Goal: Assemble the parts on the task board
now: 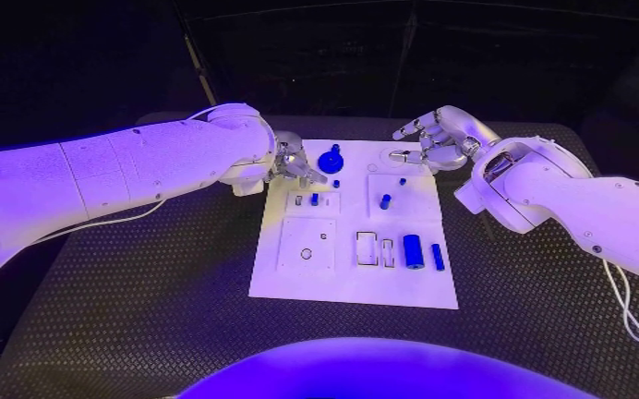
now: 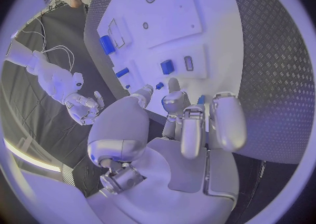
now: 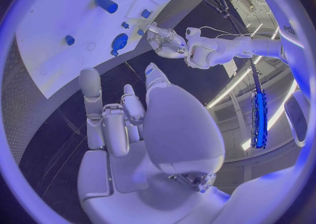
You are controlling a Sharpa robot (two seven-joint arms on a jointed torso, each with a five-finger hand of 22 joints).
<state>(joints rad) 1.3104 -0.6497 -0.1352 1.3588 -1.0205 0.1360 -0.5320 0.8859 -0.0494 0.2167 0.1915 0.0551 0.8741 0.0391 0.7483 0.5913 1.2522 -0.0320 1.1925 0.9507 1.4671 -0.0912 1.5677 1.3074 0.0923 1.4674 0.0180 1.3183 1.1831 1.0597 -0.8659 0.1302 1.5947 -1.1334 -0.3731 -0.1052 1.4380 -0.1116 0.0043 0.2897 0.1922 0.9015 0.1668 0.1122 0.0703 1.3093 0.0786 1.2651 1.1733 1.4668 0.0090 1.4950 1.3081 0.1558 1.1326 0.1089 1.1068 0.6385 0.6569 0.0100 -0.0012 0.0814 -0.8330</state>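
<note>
The white task board (image 1: 353, 274) lies mid-table with several blue parts on it. A round blue knob (image 1: 331, 159) stands near its far edge. A blue cylinder (image 1: 415, 251) and a short bar (image 1: 439, 256) lie near its right side, and small pegs (image 1: 386, 201) stand in between. My left hand (image 1: 295, 170) hovers over the board's far left corner, fingers apart above a small blue block (image 2: 167, 67), and I see nothing in it. My right hand (image 1: 433, 145) hangs over the far right corner with its fingers loosely spread and holds nothing.
The black ribbed table (image 1: 160, 279) surrounds the board on all sides. Empty slots and holes (image 1: 367, 247) show in the board's near half. My left forearm (image 1: 147, 173) crosses the table's left side. My right forearm (image 1: 560, 196) lies over the right side.
</note>
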